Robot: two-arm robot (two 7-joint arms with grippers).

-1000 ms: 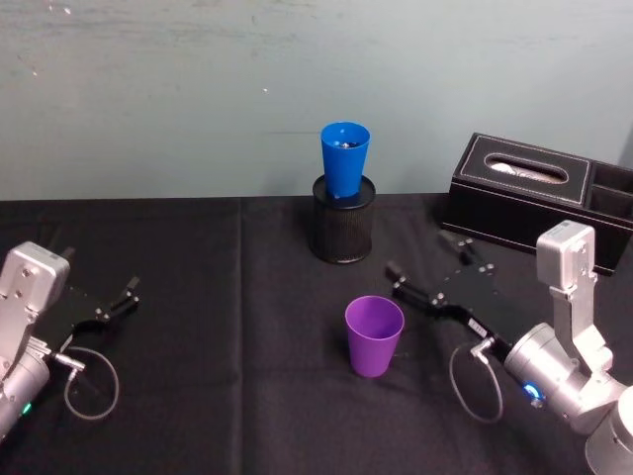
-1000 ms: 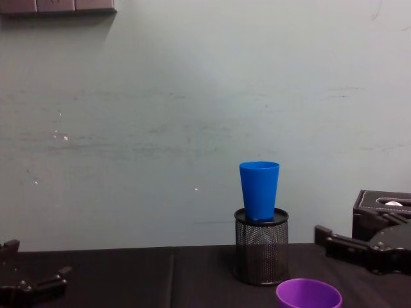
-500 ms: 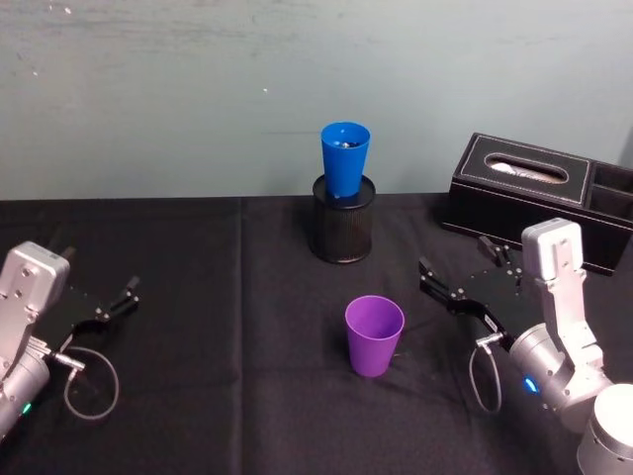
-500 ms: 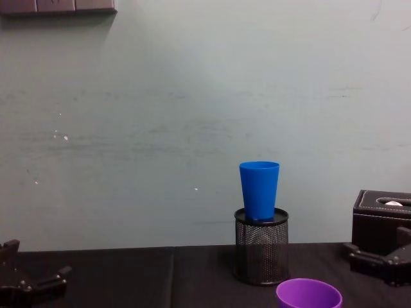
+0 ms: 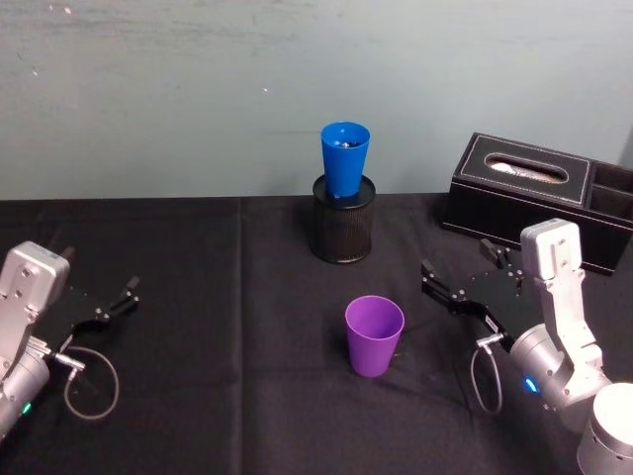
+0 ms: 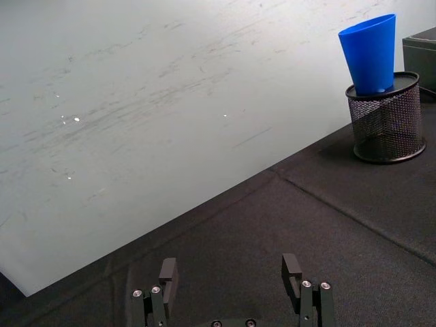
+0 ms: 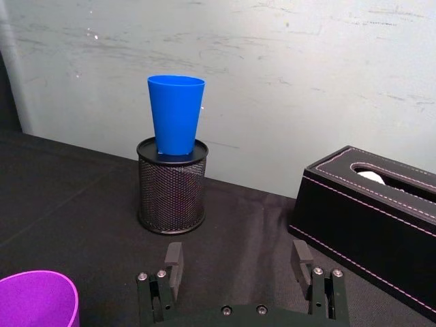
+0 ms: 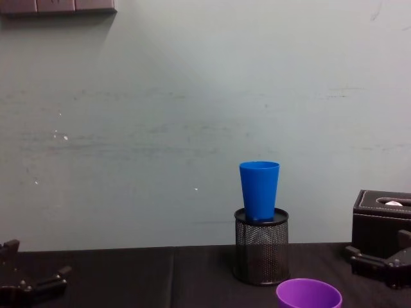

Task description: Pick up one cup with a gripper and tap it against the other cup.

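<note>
Your right end effector point(image 5: 457, 280) wide, empty, right of purple cup point(image 5: 374, 334); blue cup point(image 5: 344, 157) far, on mesh holder point(image 5: 343, 228).

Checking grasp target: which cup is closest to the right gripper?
The purple cup, standing on the black cloth just left of the open right gripper. The blue cup sits farther back, standing on the mesh pen holder.

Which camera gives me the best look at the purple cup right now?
The head view: the whole purple cup stands upright on the black cloth, apart from the open right tool. The chest view shows just its rim and upper wall at the frame's edge; the right wrist view catches a corner of its rim.
</note>
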